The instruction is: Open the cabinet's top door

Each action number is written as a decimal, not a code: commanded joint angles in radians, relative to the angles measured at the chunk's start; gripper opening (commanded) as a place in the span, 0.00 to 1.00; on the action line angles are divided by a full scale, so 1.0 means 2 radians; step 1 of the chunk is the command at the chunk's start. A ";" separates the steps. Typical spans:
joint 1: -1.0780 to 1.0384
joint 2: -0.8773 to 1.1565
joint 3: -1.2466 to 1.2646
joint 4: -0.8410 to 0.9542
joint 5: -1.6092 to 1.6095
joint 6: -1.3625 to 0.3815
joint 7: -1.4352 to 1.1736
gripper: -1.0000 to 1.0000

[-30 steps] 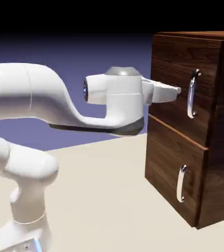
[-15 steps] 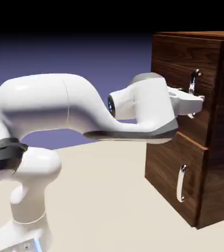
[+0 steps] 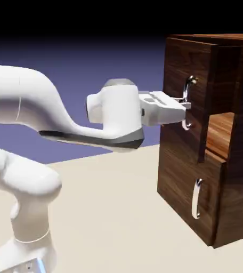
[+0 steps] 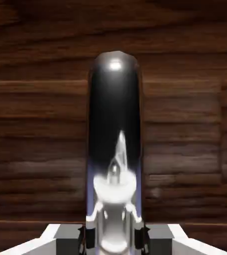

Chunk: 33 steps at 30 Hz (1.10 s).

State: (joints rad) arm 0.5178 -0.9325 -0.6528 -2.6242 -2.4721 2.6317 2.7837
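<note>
A plain blue-violet backdrop stands behind a pale bench [image 3: 118,202], and at the exterior view's right the cabinet [image 3: 235,176] rises from that bench, dark walnut, tall and square.

The top door [image 3: 187,80] is the larger upper panel, and it already stands partly open: its free edge has swung off the cabinet front toward me, and behind it a gap shows the lit wood of the inside. On that door runs the long handle [image 3: 187,101], a curved silver bar whose long axis is upright. My pincer [image 3: 184,105] is clamped on that bar near its middle; in the hand view the bar [image 4: 115,149] fills the space between my two grey fingertips [image 4: 69,244], with the door's grain right behind it.

What matters for the pull: the handle lies straight ahead of my pincer, level with it, and I reach it from the exterior view's left. I judge the door's hinge to be on its far side, so the bar should travel on an arc back toward me, not in a straight line. My wrist will likely need to turn with it.

The lower panel [image 3: 187,186] sits shut beneath, its shorter handle [image 3: 196,198] untouched and well below my grip.
</note>
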 commanded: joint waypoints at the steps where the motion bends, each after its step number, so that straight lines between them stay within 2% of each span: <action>1: -0.014 -0.007 0.018 -0.013 0.021 -0.012 -0.008 0.00; 9: -0.085 -0.068 0.161 -0.099 0.193 -0.115 -0.066 0.00; 18: -0.087 -0.106 0.321 -0.138 0.387 -0.253 -0.104 0.00; 26: -0.074 -0.072 0.466 -0.114 0.545 -0.392 -0.102 0.00; 33: -0.098 0.010 0.593 -0.040 0.664 -0.526 -0.080 0.00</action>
State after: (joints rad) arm 0.3211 -0.9128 0.5327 -2.7037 -1.1440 1.5804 2.6244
